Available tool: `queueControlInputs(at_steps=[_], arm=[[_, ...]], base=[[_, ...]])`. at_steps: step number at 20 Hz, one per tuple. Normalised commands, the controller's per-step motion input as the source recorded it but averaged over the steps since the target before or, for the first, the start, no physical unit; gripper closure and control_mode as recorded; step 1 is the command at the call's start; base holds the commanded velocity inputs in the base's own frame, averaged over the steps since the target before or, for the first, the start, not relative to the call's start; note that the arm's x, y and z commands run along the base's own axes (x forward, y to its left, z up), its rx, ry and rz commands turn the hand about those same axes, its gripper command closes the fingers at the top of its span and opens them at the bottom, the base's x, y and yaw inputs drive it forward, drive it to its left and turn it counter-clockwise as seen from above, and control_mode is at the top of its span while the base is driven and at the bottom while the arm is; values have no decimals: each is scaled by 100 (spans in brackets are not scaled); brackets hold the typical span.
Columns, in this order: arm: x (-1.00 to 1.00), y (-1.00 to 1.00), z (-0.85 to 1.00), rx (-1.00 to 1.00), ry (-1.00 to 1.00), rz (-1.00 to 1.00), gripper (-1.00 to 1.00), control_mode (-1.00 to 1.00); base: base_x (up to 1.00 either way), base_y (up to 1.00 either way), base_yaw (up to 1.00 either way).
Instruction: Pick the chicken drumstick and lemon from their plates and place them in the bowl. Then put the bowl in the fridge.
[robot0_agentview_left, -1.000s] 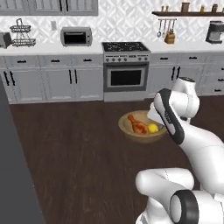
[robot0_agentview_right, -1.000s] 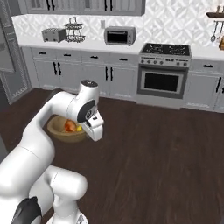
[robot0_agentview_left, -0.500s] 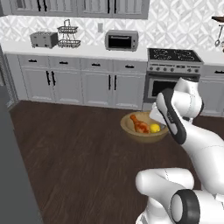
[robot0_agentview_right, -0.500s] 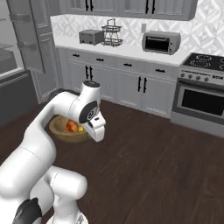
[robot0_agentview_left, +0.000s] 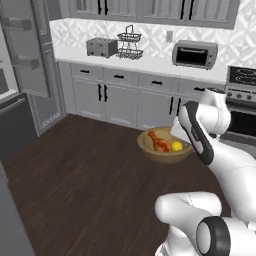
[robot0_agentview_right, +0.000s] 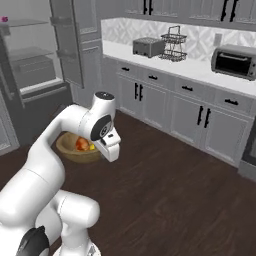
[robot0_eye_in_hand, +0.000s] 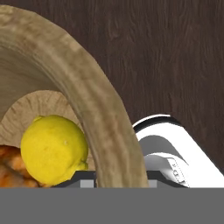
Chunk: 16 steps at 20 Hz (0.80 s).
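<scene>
The gripper (robot0_eye_in_hand: 120, 181) is clamped on the rim of the bowl (robot0_agentview_left: 162, 152), 1 finger inside the wall and 1 outside, so the bowl hangs off the floor in front of the arm, carried by its edge, not cupped from below. That hold keeps the opening upward, which is why the drumstick (robot0_agentview_left: 159, 142) and the lemon (robot0_agentview_left: 177, 146) sit loose on the bottom without spilling. Both foods are already in, so my reading is that the carry toward the fridge (robot0_agentview_right: 37, 75) is under way; its door stands open and pale shelves show inside, off to the robot's left.

The bowl is wide, tan-brown wood with a thick rounded rim and a lighter, grainy inside. The lemon is bright yellow and roundish, lying just beside the rim near the gripper, touching the orange-brown drumstick. An edge grip on a loaded bowl could let it tilt.
</scene>
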Motion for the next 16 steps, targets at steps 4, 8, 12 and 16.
queueControlInputs(at_steps=[4,8,12,16], arm=[[0,0,0,0,0,0,100,100],[0,0,0,0,0,0,100,100],[0,0,0,0,0,0,100,100],[0,0,0,0,0,0,100,100]], base=[[100,0,42],[100,6,27],[100,4,27],[100,2,32]])
